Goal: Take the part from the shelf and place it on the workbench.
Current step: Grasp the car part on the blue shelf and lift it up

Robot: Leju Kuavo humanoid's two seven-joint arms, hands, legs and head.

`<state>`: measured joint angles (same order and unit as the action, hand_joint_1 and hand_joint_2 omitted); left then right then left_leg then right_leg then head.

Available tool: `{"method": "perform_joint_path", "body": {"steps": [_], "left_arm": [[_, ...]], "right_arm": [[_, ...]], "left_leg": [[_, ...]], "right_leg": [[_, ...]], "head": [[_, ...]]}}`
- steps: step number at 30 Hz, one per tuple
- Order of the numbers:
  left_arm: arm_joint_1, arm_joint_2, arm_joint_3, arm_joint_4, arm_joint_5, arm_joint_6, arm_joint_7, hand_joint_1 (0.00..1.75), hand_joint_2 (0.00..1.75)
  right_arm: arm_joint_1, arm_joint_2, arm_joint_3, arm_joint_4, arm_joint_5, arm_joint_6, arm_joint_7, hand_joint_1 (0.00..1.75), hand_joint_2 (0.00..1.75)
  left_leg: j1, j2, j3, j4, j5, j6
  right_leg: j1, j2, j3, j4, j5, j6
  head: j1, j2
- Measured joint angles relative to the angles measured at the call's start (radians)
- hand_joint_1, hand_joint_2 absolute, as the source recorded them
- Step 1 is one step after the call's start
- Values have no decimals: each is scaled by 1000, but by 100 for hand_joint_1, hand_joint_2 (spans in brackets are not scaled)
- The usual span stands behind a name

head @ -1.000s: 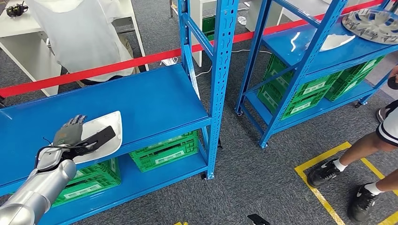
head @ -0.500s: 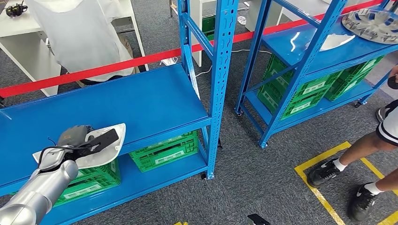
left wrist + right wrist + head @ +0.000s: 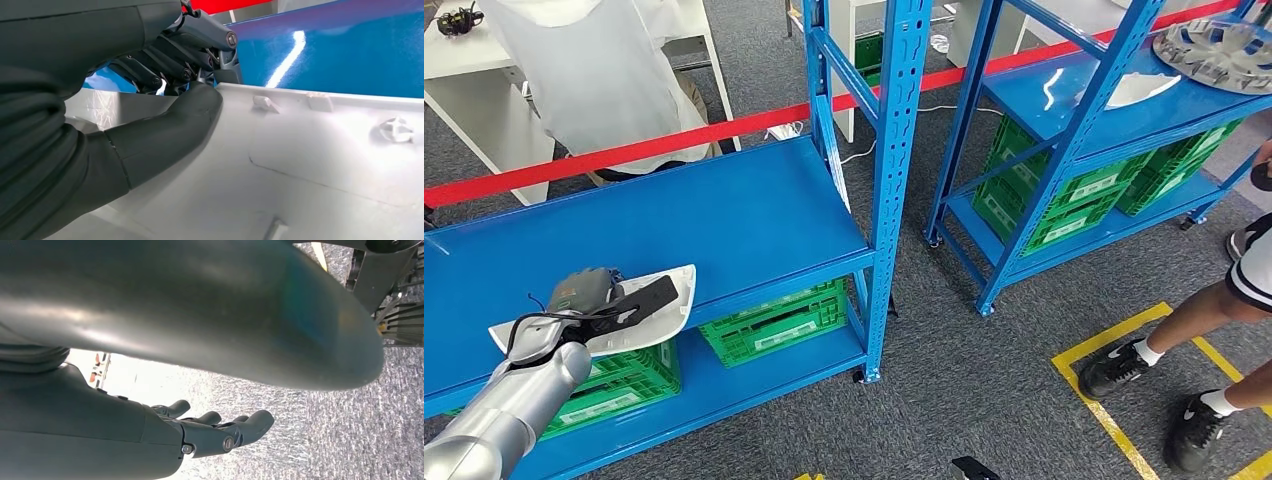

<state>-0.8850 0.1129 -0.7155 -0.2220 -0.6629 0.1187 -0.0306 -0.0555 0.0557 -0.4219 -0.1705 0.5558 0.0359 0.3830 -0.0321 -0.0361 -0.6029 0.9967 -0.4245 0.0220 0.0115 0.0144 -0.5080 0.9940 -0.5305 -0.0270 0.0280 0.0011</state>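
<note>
Since a second ago, lifted at its left end and tilted off the blue shelf [image 3: 724,215], with the left hand [image 3: 582,292] turned from flat on top to wrapped round the far edge: so the white part [image 3: 649,300] now. Clamped between a thick grey thumb [image 3: 165,131] pressed on the pale underside and dark fingers [image 3: 170,62] curled over the rim, as seen from the left wrist. Held at the near left of the shelf's front edge, above a green crate [image 3: 614,385] on the lower level, with a second green crate [image 3: 774,320] to the right. Hanging over grey carpet, the right hand [image 3: 210,432], fingers loosely apart and holding nothing. On the far right, a second blue rack [image 3: 1064,120] carrying a silver wheel cover [image 3: 1214,50]; near right, a person's legs [image 3: 1184,330] in dark shoes beside yellow floor tape [image 3: 1104,350].
</note>
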Motion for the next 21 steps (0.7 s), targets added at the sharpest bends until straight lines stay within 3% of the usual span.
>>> {"method": "perform_joint_path", "body": {"steps": [21], "left_arm": [[2,-4,14,0,3,-5,-53,175,175]], "right_arm": [[-1,0,-1,0,5,0,0,0,0]], "left_leg": [[0,0,0,0,0,0]], "right_leg": [[0,0,0,0,0,0]], "head": [[0,0]]}}
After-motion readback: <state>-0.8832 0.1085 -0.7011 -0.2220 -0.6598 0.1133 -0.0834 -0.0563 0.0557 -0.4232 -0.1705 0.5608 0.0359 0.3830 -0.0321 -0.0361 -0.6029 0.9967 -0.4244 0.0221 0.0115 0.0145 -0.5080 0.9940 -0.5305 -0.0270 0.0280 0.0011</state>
